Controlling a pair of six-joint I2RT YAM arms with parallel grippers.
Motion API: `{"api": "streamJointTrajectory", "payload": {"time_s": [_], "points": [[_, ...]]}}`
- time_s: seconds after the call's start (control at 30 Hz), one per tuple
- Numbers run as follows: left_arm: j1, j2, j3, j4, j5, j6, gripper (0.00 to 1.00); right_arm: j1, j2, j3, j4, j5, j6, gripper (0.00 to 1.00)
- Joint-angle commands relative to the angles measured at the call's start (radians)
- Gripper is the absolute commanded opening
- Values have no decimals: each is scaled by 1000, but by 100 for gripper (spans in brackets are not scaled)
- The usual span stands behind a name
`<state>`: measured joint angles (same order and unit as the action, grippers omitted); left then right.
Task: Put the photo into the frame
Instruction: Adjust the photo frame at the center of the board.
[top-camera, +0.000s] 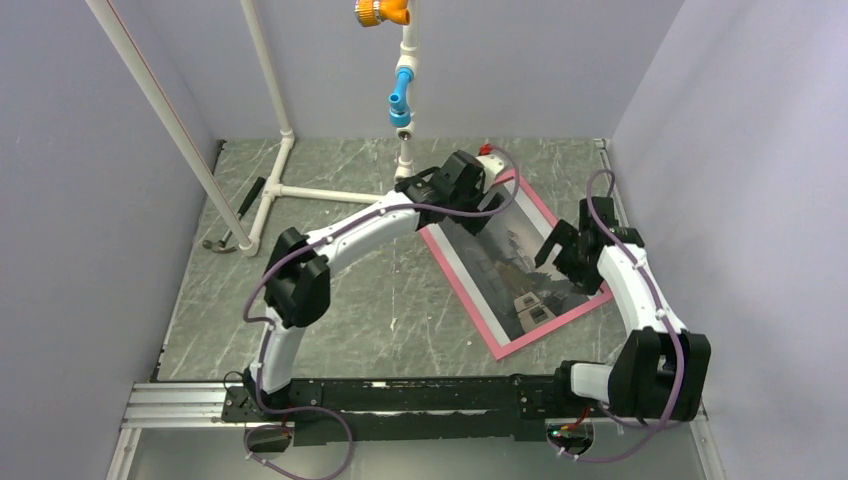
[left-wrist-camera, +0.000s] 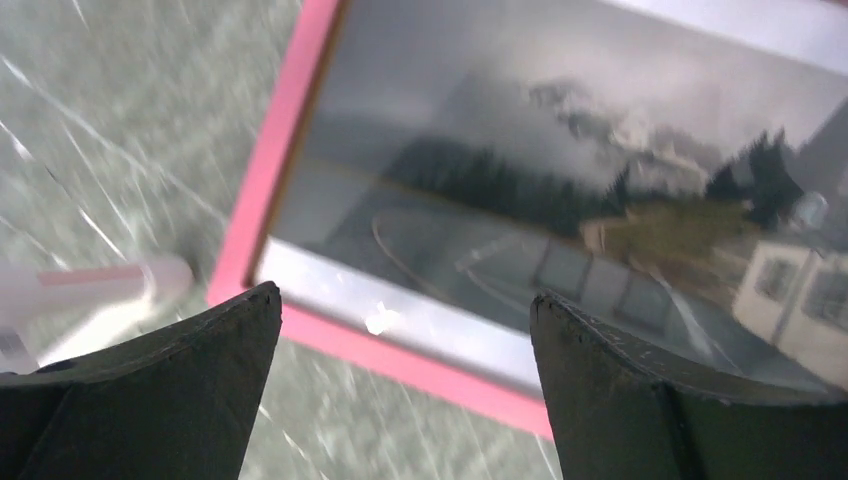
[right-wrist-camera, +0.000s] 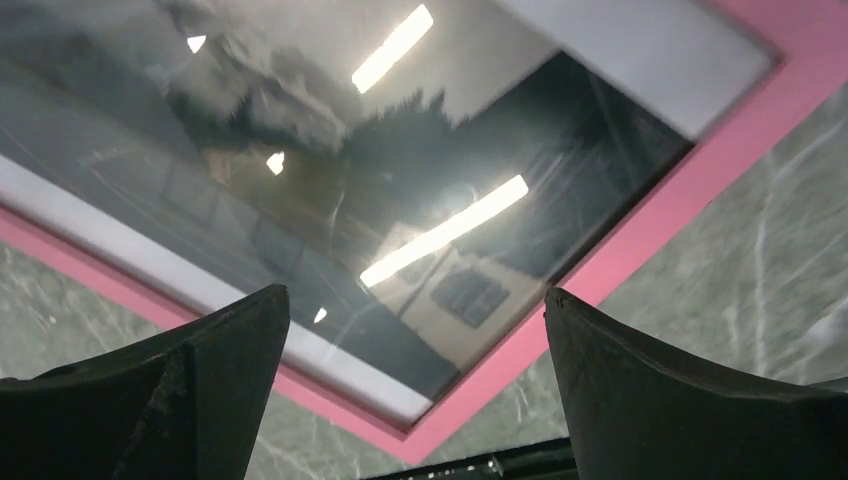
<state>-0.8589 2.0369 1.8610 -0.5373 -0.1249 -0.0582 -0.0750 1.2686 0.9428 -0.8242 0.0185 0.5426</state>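
Note:
The frame (top-camera: 463, 289) lies flat and face up on the marbled table, right of centre, its pink border turned at an angle. The photo (top-camera: 520, 270), a white house under a grey sky with a white margin, shows inside that border behind a glossy pane. My left gripper (top-camera: 487, 203) hovers open over the frame's far corner. In the left wrist view its fingers (left-wrist-camera: 405, 295) straddle the pink edge (left-wrist-camera: 290, 150) and the photo (left-wrist-camera: 560, 170) without touching. My right gripper (top-camera: 562, 252) hangs open above the frame's right side, over the pink corner (right-wrist-camera: 660, 190) and the photo (right-wrist-camera: 330, 180).
A white pipe stand (top-camera: 300, 190) stands at the back left, one foot (left-wrist-camera: 90, 285) ending close to the frame's corner. A hammer (top-camera: 235, 215) lies by the left wall. An upright pipe with blue and orange fittings (top-camera: 400, 100) rises behind the left gripper. Walls close in on three sides.

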Motion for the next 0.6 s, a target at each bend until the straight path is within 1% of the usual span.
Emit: {"api": "streamJointTrajectory", "payload": {"time_s": [0.0,0.17,0.2,0.23,0.33,0.47,0.57], "points": [[6,144,153,88,-49,205,98,-4,-103,-99,-53,-86,95,100],[71,337,420,-10,-41,215,99,-7,-134,-185,-102,-100,145,100],[90,367,454,-22,-32,211,99,-6,-146,-207,-101,-109,155,100],[107,382,470,-20,-22,204,99,-8,-154,-230,-97,-117,163,100],[158,397,450,8,23,167,99,-13,-160,-272,-94,-146,182,100],[219,440,494,-46,114,103,100,-24,-132,-310,-77,-155,189,100],[233,466,511,-80,150,85,99,-44,-101,-325,-47,-163,183,100]]}}
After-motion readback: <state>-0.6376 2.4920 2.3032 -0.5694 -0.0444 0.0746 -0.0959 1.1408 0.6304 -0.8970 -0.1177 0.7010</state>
